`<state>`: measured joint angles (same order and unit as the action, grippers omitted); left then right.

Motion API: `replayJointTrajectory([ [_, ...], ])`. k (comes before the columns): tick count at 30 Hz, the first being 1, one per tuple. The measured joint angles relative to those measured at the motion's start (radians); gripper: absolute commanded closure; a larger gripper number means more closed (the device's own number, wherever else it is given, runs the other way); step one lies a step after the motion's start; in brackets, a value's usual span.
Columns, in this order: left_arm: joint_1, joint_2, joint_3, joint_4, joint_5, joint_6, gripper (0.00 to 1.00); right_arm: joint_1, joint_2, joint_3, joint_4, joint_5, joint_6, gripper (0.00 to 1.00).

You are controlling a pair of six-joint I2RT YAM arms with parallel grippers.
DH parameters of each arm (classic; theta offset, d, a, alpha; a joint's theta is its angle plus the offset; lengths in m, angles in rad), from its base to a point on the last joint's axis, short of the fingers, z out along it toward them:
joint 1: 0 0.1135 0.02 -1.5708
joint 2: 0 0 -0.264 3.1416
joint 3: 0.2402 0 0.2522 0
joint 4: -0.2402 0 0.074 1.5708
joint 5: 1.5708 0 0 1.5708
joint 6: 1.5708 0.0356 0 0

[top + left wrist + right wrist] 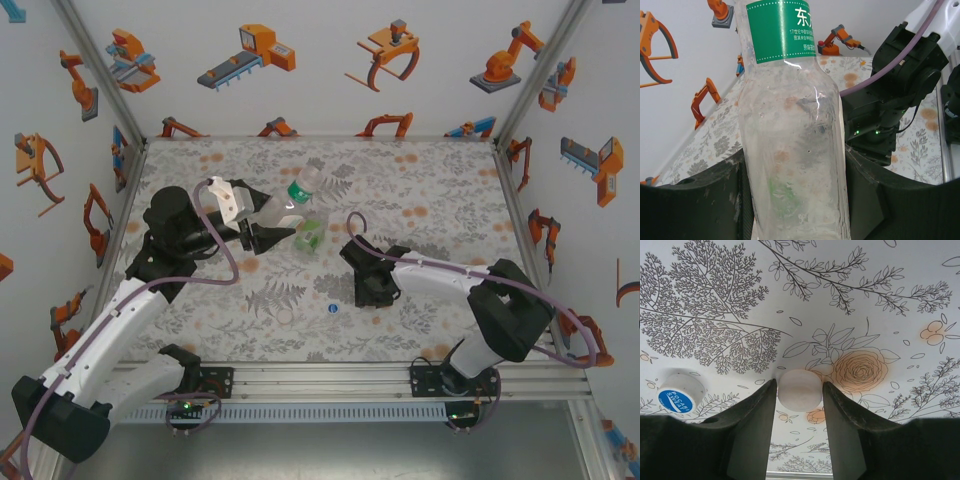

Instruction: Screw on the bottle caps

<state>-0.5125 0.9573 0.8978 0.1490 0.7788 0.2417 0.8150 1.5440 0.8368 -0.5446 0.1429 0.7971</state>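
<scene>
Looking first at the near side, the right claw (799, 385) points down at the mat (865, 300). Its two fingers (750, 440) are open around the white cap (799, 390), one on each side. The white cap sits right between the tips. I cannot tell if it rests on the mat or is lifted a little. The blue cap (681, 394) lies on the mat to the left of this claw, near it but not touching. Its top is blue with white letters and its side is white.

Farther off, the left claw (795, 195) is clamped on the bottle (790, 125). The bottle is clear and fills the gap between the two black fingers. Its green label (782, 30) is on the part past the tips. From above, the bottle sticks out of the claw and slants toward the back wall.

The green bottle (310, 237) lies on the mat just past the left claw's tips, on the side toward the right claw. I cannot tell if it touches the clear bottle.

Farthest away stand the white walls (300, 90) with orange robot pictures.
</scene>
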Motion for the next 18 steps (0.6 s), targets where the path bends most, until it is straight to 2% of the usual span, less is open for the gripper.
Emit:
replayJointTrajectory([
  [18, -0.01, 0.001, 0.0, -0.008, 0.0, 0.008, 0.98, 0.006, 0.0, 0.0, -0.005, 0.0, 0.0, 0.57],
])
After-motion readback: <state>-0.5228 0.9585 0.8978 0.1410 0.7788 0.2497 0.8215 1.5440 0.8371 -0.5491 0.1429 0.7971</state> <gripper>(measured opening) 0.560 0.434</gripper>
